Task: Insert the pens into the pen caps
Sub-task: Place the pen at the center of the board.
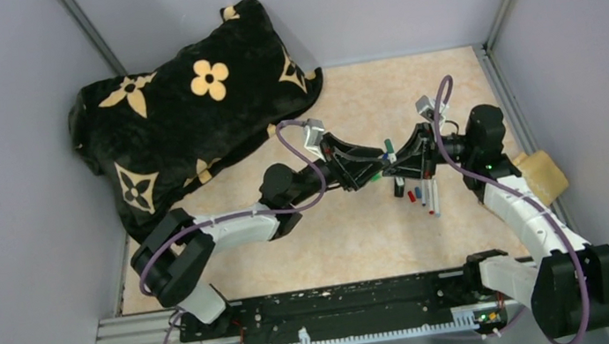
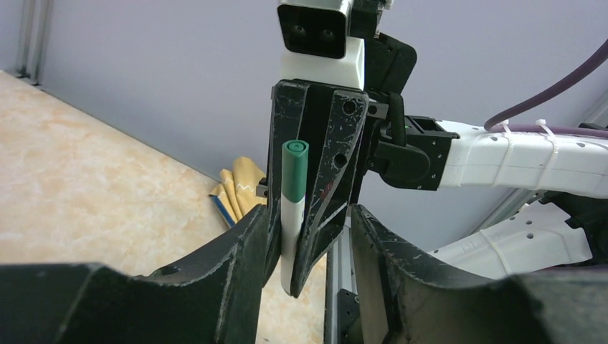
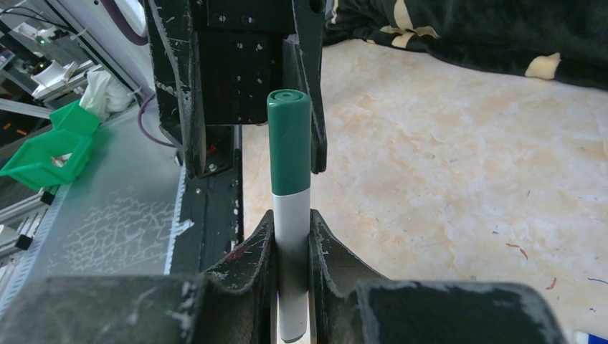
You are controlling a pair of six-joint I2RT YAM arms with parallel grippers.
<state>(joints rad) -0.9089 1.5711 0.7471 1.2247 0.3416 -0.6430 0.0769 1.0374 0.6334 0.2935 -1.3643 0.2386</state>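
Note:
My right gripper (image 3: 292,236) is shut on the white barrel of a pen (image 3: 292,236), which stands upright with a green cap (image 3: 290,143) on its upper end. Both arms meet over the middle of the table, where the right gripper (image 1: 395,164) faces the left gripper (image 1: 378,168). My left gripper (image 2: 308,240) is open, its jaws standing wide on either side of the right gripper's tips and the pen (image 2: 290,215); they grip nothing. Its green cap (image 2: 295,172) rises above them. Several more pens (image 1: 421,195) and small caps lie on the table just below the grippers.
A black cushion with tan flowers (image 1: 187,116) fills the back left. A folded tan cloth lies at the right edge by the right arm. Grey walls close in three sides. Green bins (image 3: 54,143) stand beyond the table's metal edge.

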